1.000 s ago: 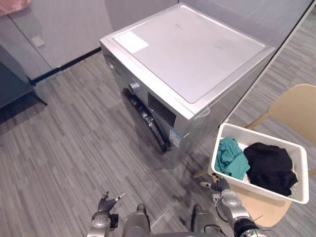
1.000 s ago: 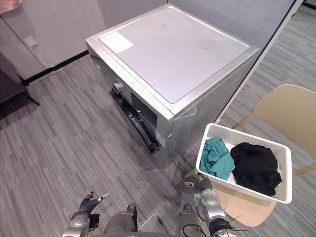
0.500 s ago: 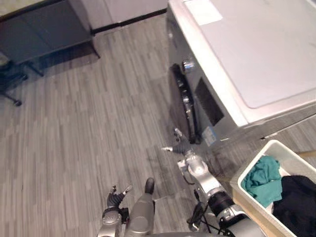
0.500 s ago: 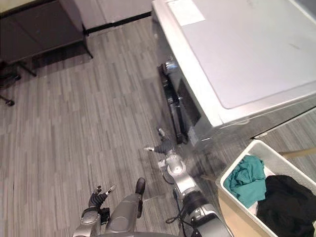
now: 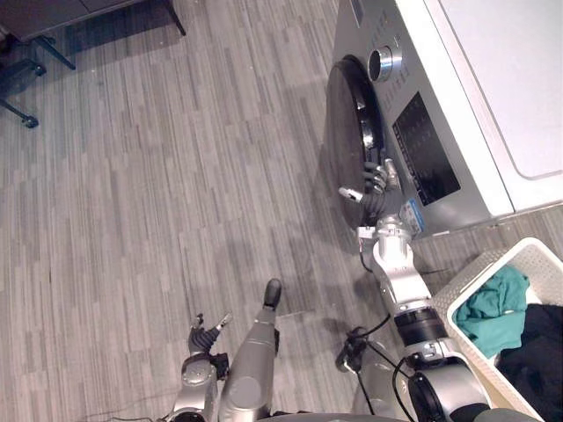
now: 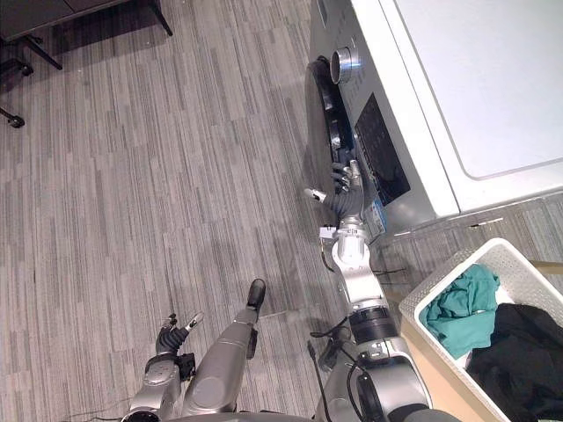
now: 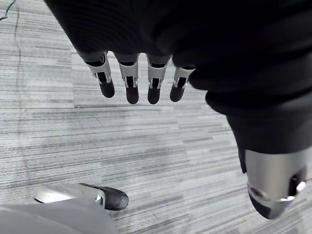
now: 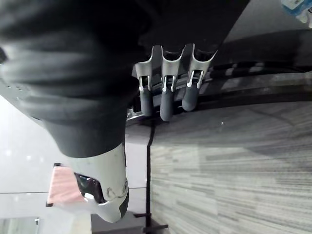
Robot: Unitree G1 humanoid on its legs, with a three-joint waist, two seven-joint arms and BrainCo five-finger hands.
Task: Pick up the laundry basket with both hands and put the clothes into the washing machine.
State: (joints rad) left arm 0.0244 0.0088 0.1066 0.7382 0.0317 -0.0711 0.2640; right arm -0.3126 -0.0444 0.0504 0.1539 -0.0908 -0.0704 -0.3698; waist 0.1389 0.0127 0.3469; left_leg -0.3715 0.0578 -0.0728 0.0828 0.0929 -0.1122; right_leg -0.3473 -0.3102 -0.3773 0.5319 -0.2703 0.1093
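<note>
While the right hand (image 5: pixel 376 188) reaches out to the edge of the washer door (image 5: pixel 348 123) and the left hand (image 5: pixel 204 334) slack lower left, the laundry basket (image 5: pixel 475 280) sits lower right: probably light, stiff; grip opposite rims.

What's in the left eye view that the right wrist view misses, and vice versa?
Left eye adds: the laundry basket with a teal garment and a black garment, the top of the washing machine with its dial, and the left hand low over the floor. Right wrist adds: a pink item in the background. Shared: the right hand, fingers straight, at the machine's dark door, and the floor.
</note>
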